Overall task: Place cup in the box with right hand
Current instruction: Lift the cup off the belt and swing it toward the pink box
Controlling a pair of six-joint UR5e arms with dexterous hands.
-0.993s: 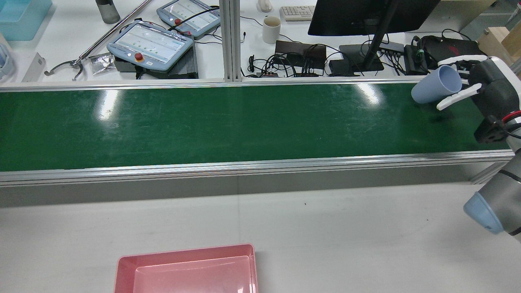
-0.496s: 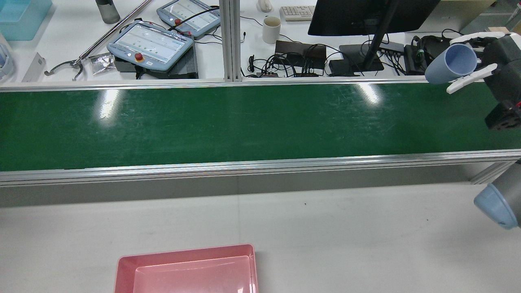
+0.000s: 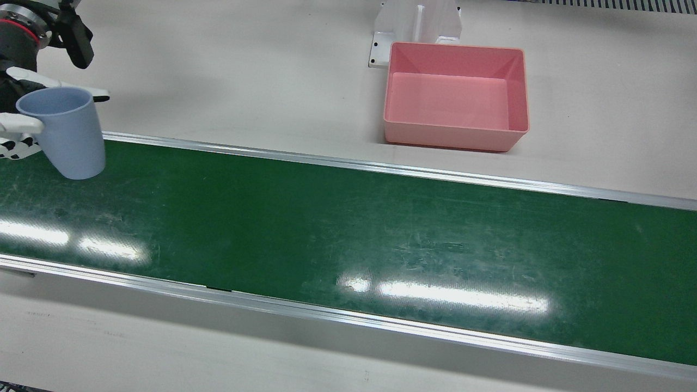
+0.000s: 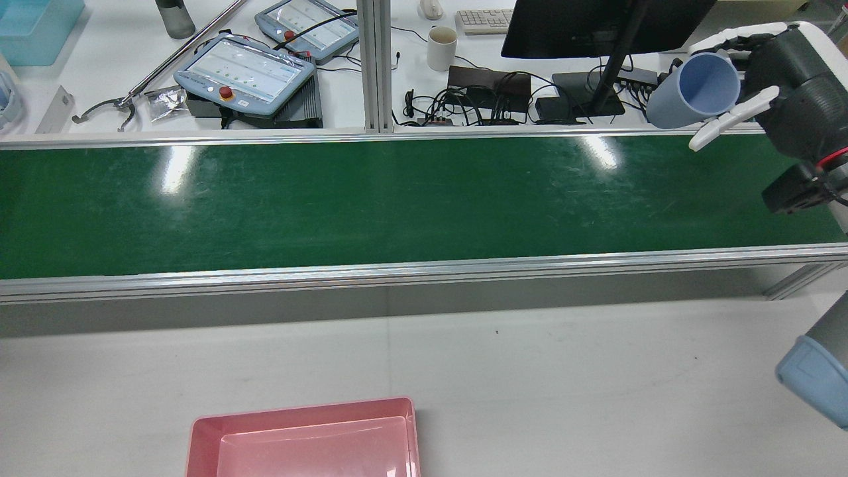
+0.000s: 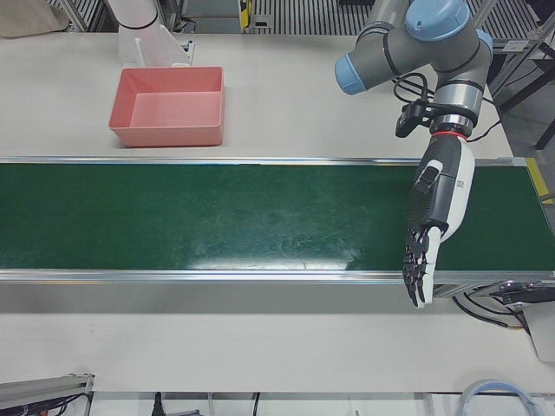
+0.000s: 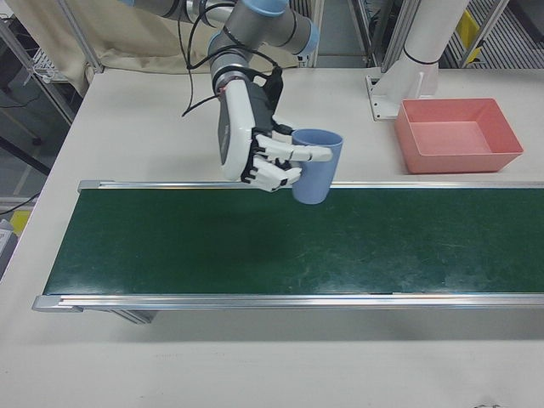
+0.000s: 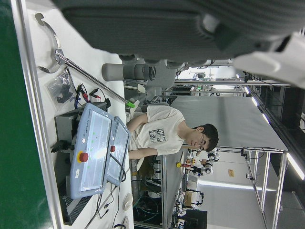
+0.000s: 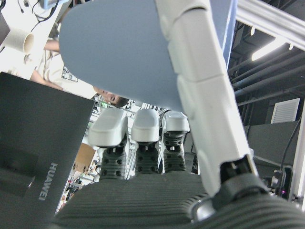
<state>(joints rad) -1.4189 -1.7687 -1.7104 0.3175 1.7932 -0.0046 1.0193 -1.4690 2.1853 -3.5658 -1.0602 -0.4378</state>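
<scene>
My right hand (image 4: 785, 83) is shut on a light blue cup (image 4: 695, 89) and holds it tilted in the air above the far right end of the green belt (image 4: 397, 199). In the right-front view the hand (image 6: 253, 144) wraps the cup (image 6: 316, 166) from the side. The front view shows the cup (image 3: 68, 133) at its left edge. The right hand view shows the cup (image 8: 124, 47) against the fingers (image 8: 200, 95). The pink box (image 4: 298, 407) stands empty on the white table, near the rear view's bottom edge, and shows in the front view (image 3: 452, 140). My left hand (image 5: 434, 217) is open above the belt.
A silver rail (image 4: 424, 268) runs between the belt and the white table where the box sits. A white pedestal base (image 3: 416, 19) stands right behind the box. Beyond the belt lie teach pendants (image 4: 245, 73), cables and a monitor (image 4: 596, 26).
My right hand has lifted the cup up off the belt, then carried it left in the rear view. The box has not moved.
</scene>
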